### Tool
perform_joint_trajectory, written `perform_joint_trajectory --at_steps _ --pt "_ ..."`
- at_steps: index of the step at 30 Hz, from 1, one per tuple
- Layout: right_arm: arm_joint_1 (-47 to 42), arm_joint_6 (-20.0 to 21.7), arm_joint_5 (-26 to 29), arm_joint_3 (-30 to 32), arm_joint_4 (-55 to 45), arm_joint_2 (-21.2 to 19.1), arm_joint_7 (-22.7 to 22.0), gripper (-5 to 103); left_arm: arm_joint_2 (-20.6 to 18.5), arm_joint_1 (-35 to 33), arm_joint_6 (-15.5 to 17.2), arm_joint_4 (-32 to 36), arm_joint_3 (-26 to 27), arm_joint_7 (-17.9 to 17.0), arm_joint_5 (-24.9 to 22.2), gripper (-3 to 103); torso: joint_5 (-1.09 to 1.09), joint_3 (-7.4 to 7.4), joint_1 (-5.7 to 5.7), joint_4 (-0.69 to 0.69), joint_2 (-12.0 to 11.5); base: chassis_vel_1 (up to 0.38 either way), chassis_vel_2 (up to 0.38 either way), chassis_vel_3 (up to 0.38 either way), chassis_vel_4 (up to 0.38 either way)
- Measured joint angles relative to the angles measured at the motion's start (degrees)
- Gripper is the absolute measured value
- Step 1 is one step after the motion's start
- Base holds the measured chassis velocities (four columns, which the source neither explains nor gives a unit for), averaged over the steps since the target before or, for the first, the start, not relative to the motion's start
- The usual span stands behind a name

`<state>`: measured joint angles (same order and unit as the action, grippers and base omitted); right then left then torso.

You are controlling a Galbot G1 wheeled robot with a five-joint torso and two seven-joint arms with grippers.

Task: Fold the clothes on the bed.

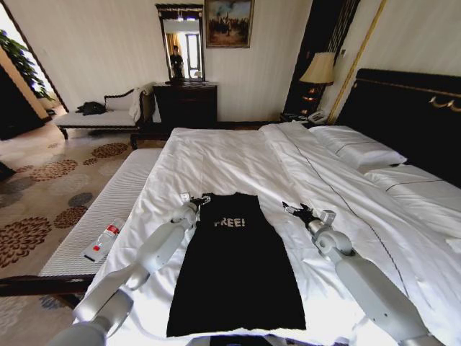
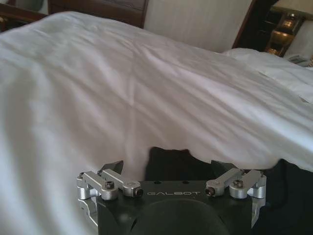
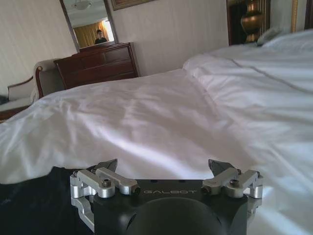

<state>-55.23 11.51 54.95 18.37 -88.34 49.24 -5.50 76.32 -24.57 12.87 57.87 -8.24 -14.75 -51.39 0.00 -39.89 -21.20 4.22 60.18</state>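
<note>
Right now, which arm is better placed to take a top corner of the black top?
Probably left. The left end effector is open at the black top's upper left corner, while the right end effector, also open, is held apart above the white duvet.

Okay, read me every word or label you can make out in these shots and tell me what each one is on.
"FREE!" in white letters across the chest of the black top lying flat on the bed.
"GALBOT" on the body of the left gripper, seen in the left wrist view.
"GALBOT" on the body of the right gripper, seen in the right wrist view.
The red-labelled object on the bench beside the bed: print too small to read.
</note>
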Motion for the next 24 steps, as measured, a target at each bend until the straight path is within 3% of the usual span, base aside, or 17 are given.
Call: perform_joint_trajectory --at_steps 2,5,7,9,14,17,18,21,24 --pt "0.4 0.2 0.7 -0.2 0.2 0.2 0.0 100 0.3 0.1 0.0 -0.3 -0.1 0.2 0.0 100 0.0 0.0 0.0 0.0 0.0 0.0 0.0 0.0 0.0" --pt "3.7 3.7 9.1 -2.1 1.8 2.3 -0.4 100 0.7 0.3 0.0 -1.4 -0.6 0.5 0.2 100 0.0 0.0 0.0 -0.02 0.0 0.0 0.0 0.0 0.0" --pt "5.2 4.8 12.1 -2.9 2.7 3.3 -0.5 100 0.8 0.3 0.0 -1.8 -0.4 0.5 0.2 97 0.0 0.0 0.0 -0.03 0.0 0.0 0.0 0.0 0.0" --pt "8.3 6.2 15.4 -4.5 5.3 5.8 -0.5 100 1.4 0.3 0.0 -2.7 0.0 0.5 0.2 100 0.0 0.0 0.01 -0.04 0.0 0.0 0.0 0.0 0.0" --pt "12.1 6.5 16.3 -6.0 8.3 8.3 -0.2 100 2.1 0.6 0.0 -3.7 0.1 0.5 0.3 100 0.0 0.0 0.0 -0.04 0.0 0.0 0.0 0.0 0.0" --pt "19.6 6.7 15.8 -9.4 17.0 14.6 0.4 100 4.9 1.0 -0.7 -7.4 2.3 1.3 2.2 97 -0.01 0.0 0.0 -0.04 0.0 0.0 0.0 0.0 0.0" --pt "19.6 6.7 15.8 -9.4 17.0 14.6 0.4 100 4.9 1.0 -0.7 -7.4 2.3 1.3 2.2 97 -0.01 0.0 0.0 -0.04 0.0 0.0 0.0 0.0 0.0" --pt "20.5 6.8 15.6 -9.8 19.4 16.3 0.4 100 5.1 0.9 -1.1 -7.6 2.7 1.4 2.5 82 -0.01 0.0 0.0 -0.03 0.0 0.0 0.0 0.0 0.0" --pt "20.8 7.0 15.6 -9.7 20.8 16.9 0.5 100 5.0 0.8 -1.3 -7.5 2.7 1.5 2.6 76 -0.01 0.0 0.0 -0.03 0.0 0.0 0.0 0.0 0.0"
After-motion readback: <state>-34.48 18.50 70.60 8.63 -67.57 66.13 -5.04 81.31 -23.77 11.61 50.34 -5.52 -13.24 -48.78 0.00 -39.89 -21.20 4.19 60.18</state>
